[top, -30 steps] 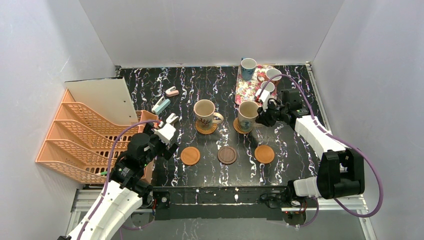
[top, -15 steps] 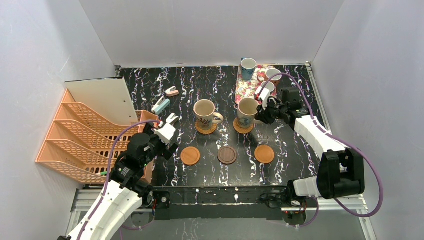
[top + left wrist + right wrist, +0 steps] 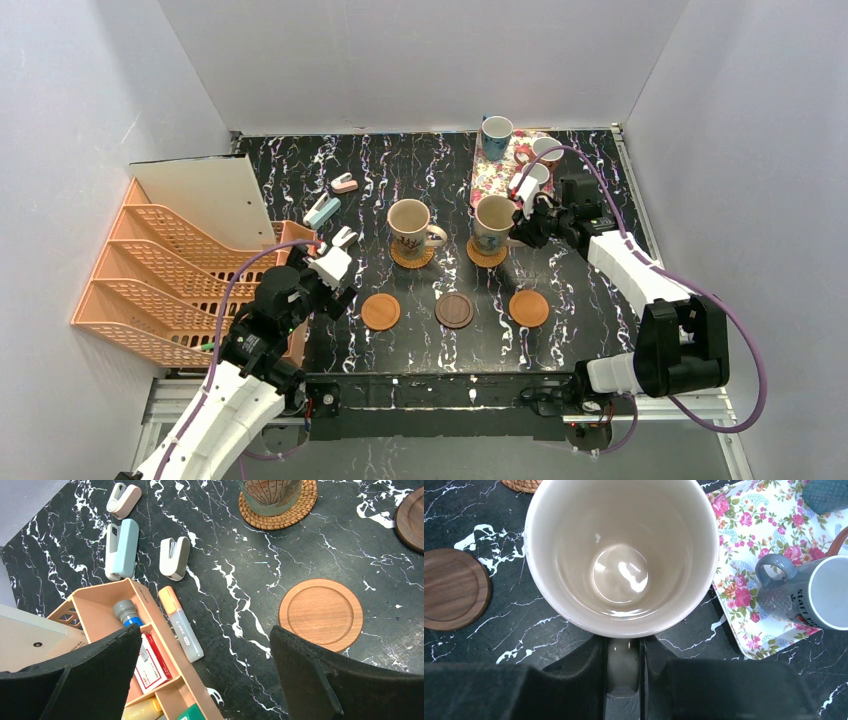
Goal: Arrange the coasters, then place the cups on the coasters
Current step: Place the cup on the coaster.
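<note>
- My right gripper (image 3: 623, 666) is pinching the handle (image 3: 623, 677) of one large beige mug (image 3: 621, 555), with a finger on each side of the loop. Holding it there keeps the mug upright and leaves its base free to sit flat.
- Seen from above, that mug stands over the right rattan coaster (image 3: 487, 254) in the far row, near the floral tray (image 3: 497, 185). The mug hides its own base, so I cannot tell whether it is fully down.
- The other large beige mug (image 3: 408, 224) is already on the left rattan coaster (image 3: 412, 257), with its handle pointing right.
- Three coasters lie bare in the near row, well apart from one another: an orange-brown wooden coaster (image 3: 380, 311), the dark brown coaster (image 3: 454, 310) and a second orange-brown coaster (image 3: 528, 308). I judge the gaps are there to give each cup's handle room.
- Three small cups sit on the tray: a blue cup (image 3: 496, 131) at the far corner, a white-lined cup (image 3: 547, 149), and a third cup (image 3: 533, 176) just beside my right gripper.
- My left gripper (image 3: 205, 640) hangs empty with its fingers spread wide beside the orange desk organizer (image 3: 95, 602). That keeps it out of the right arm's way.
- My judgement is that I should release the handle once the mug is seated. I should then back straight off, so I neither tip the mug nor nudge the tray.
</note>
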Robot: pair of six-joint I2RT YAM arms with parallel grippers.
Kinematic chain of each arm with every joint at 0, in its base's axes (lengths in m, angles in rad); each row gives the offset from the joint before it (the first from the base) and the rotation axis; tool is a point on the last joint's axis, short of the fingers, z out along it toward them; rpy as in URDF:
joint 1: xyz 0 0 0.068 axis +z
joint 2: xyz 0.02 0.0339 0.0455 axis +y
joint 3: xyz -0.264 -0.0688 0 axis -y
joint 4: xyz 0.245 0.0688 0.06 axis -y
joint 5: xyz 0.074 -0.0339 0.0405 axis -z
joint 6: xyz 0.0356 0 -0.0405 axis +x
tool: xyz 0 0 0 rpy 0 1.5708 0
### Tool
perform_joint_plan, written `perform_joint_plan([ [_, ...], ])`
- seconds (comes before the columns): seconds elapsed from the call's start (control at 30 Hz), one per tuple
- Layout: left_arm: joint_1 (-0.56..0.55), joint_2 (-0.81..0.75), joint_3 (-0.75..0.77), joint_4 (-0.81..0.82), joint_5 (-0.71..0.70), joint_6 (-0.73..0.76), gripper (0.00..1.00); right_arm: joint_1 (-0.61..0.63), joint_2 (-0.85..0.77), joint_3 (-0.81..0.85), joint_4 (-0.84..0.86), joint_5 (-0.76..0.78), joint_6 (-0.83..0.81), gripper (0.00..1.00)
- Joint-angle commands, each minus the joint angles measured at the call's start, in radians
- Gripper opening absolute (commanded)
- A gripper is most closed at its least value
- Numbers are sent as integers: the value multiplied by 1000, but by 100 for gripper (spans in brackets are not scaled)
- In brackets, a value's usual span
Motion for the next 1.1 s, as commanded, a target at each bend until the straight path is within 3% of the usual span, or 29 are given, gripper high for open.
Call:
perform_joint_plan([
  [0.0, 4, 2, -5, -6, 12, 7, 98, 9, -1, 40, 126, -37, -2, 1],
  [1.07, 4, 3, -5, -6, 13, 7, 98, 25, 30, 52, 75, -26, -34, 1],
])
